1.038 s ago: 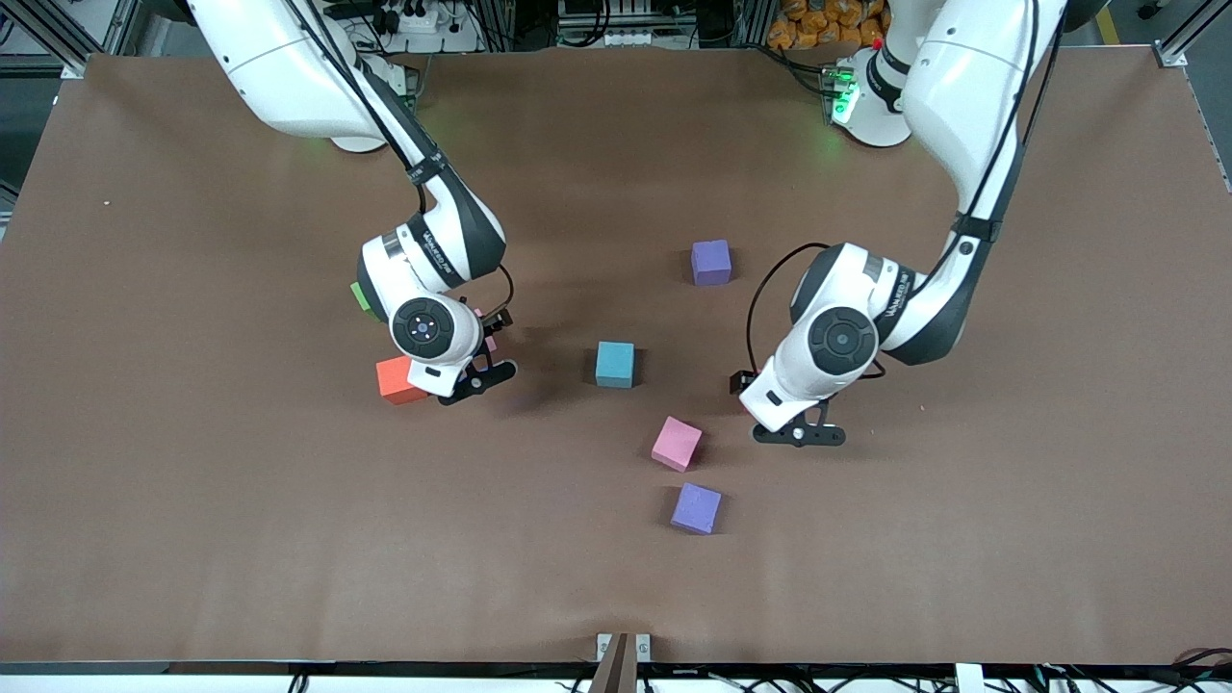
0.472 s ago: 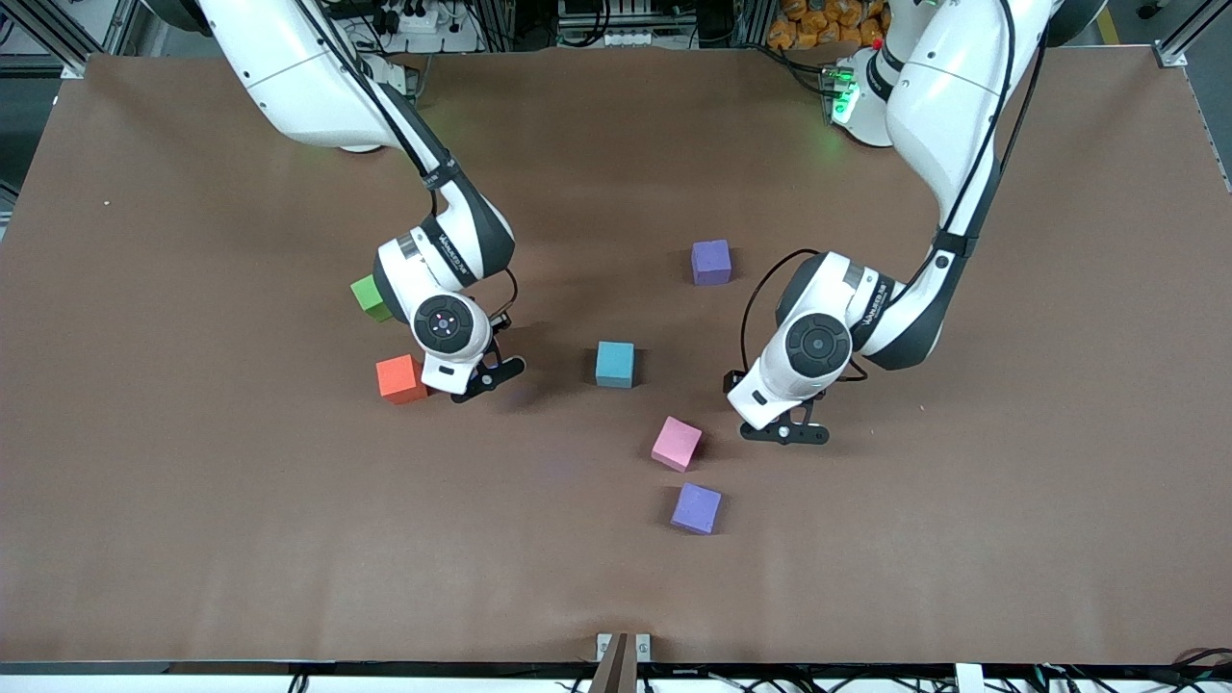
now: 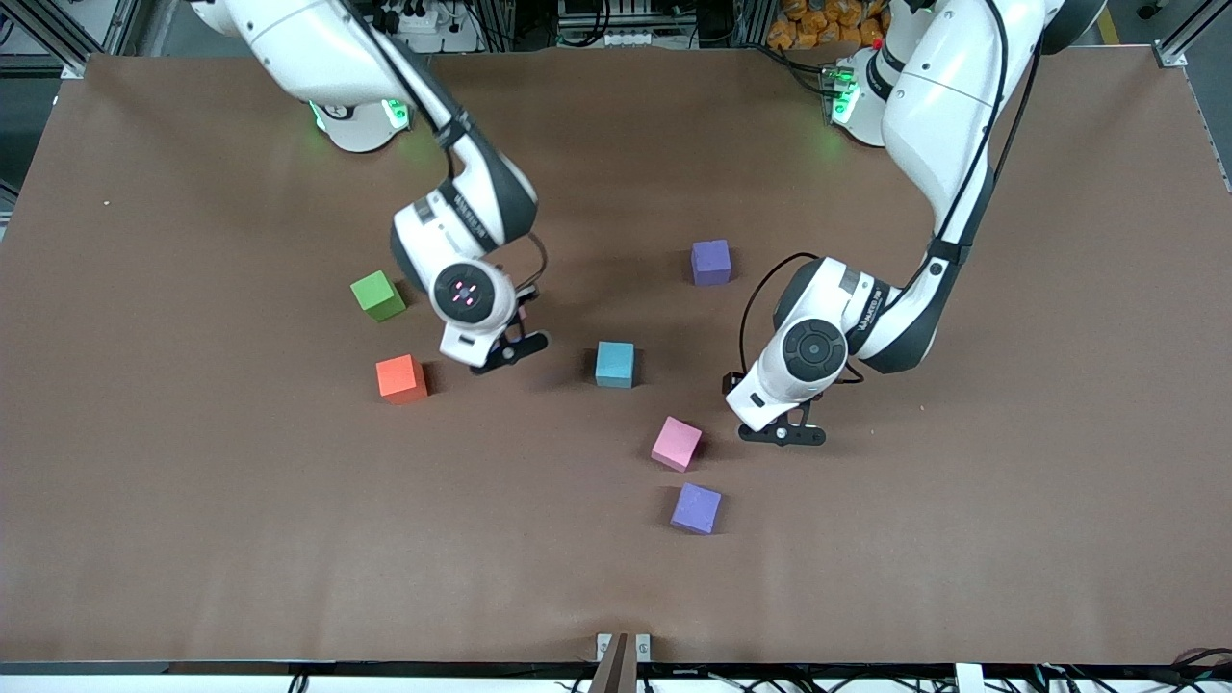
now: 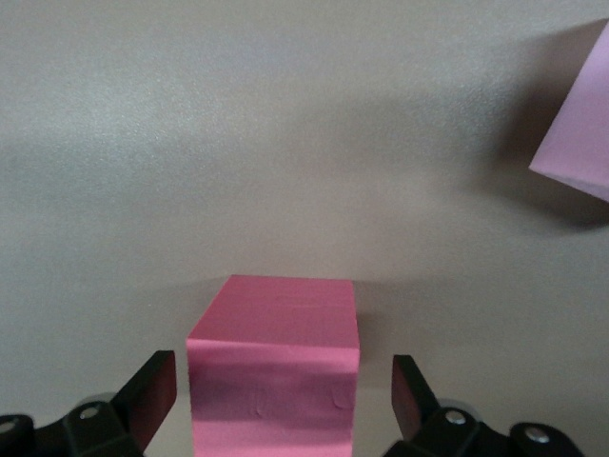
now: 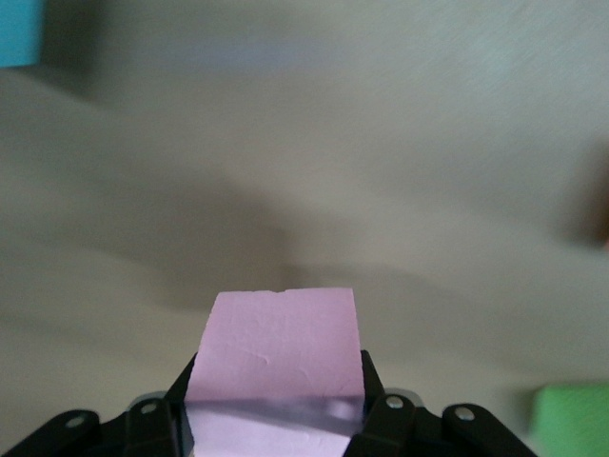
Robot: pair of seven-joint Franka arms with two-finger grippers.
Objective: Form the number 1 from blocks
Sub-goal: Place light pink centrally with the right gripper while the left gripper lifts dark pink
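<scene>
A pale pink block [image 5: 281,357] sits pinched between the jaws of the right gripper [image 3: 507,348], raised above the table [image 3: 192,481] between the orange-red block [image 3: 400,377] and the light blue block [image 3: 614,364]; in the front view the wrist hides it almost entirely. The left gripper [image 3: 782,433] hangs low just beside a brighter pink block [image 3: 677,443], toward the left arm's end of the table. In the left wrist view, that gripper's jaws stand spread, one on either side of the pink block and clear of its faces. A purple block [image 3: 696,507] lies on the table nearer the front camera than the pink one, close by but apart from it. A second purple block [image 3: 710,262] rests farther from the camera, near the table's middle. A green block [image 3: 377,295] lies toward the right arm's end, farther from the camera than the orange-red one and well apart from it. The loose blocks are scattered across the brown surface, none touching another.
</scene>
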